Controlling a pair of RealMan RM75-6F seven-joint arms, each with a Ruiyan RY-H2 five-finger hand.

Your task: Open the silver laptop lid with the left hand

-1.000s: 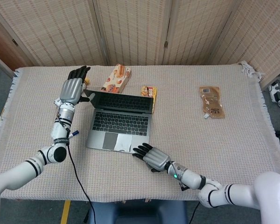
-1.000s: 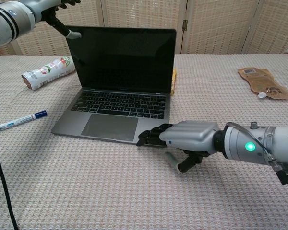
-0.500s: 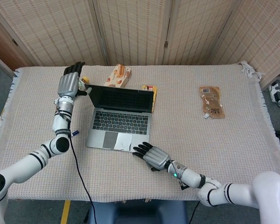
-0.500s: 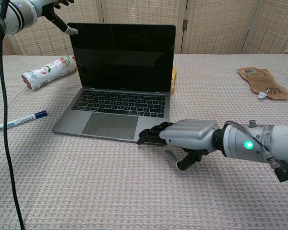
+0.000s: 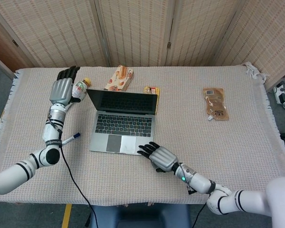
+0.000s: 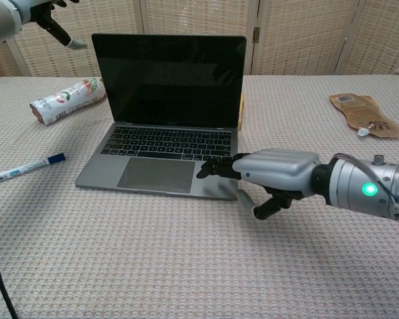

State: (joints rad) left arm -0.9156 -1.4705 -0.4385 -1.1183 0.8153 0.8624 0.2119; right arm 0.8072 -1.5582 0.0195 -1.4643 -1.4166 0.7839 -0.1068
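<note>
The silver laptop (image 5: 122, 126) (image 6: 166, 153) stands open in the middle of the table, its dark screen nearly upright and facing me. My left hand (image 5: 61, 90) (image 6: 56, 30) hovers left of the lid's top corner, clear of it, with fingers spread and nothing in it. My right hand (image 5: 159, 156) (image 6: 272, 176) lies low at the laptop's front right corner. Its dark fingertips (image 6: 216, 166) hover just above the edge of the base beside the trackpad, holding nothing.
A bottle (image 5: 80, 87) (image 6: 63, 100) lies left of the laptop, and a blue pen (image 5: 70, 138) (image 6: 23, 169) lies nearer the front left. Behind the screen are a snack box (image 5: 118, 78) and a yellow packet (image 5: 152, 91). A brown pouch (image 5: 214, 103) (image 6: 362, 114) lies far right.
My left hand let go of the lid's top-left corner and drew away to the left. The lid ended more upright. My right hand lifted off the base's front right corner.
</note>
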